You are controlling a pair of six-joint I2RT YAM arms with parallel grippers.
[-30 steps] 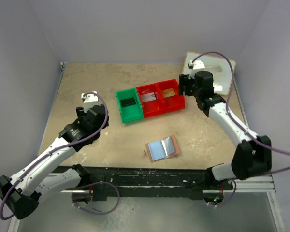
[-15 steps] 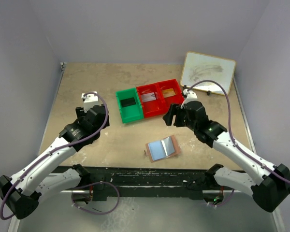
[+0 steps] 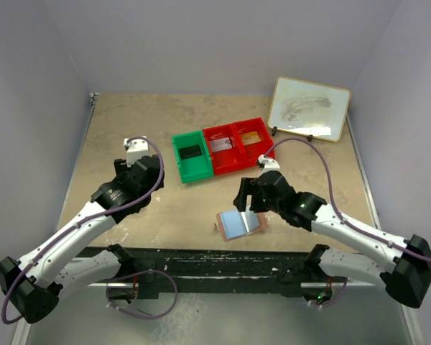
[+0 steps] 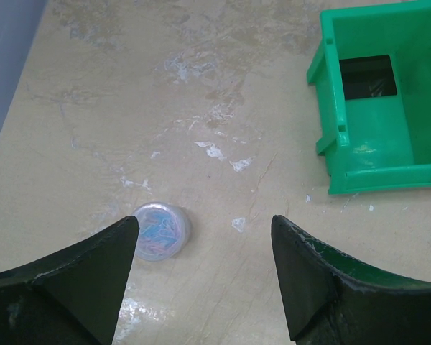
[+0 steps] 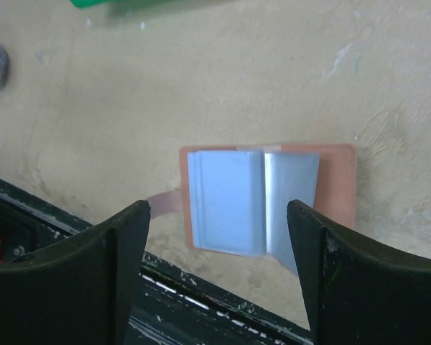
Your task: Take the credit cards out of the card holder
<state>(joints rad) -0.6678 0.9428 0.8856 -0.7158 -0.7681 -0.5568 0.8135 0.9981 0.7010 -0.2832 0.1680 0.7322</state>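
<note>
The card holder [image 3: 241,223] lies open near the table's front edge, tan-pink outside, pale blue-grey pockets up. It also shows in the right wrist view [image 5: 255,201]; I see no card in its pockets. My right gripper [image 3: 246,195] hovers just behind and above it, open and empty [image 5: 217,210]. A black card [image 3: 192,152] lies in the green bin [image 3: 180,159], a white-grey card [image 3: 220,144] in the middle red bin, and a gold card [image 3: 252,139] in the right red bin. My left gripper [image 3: 145,172] is open and empty over bare table [image 4: 205,223], left of the green bin [image 4: 359,162].
A framed whiteboard [image 3: 308,108] stands at the back right. A small round clear tub of coloured clips [image 4: 160,230] sits by my left fingertip. The black front rail [image 3: 223,259] runs just below the card holder.
My right arm has swung from the right red bin and whiteboard toward the near edge, and now hangs over the open card holder. The left arm has barely moved.
</note>
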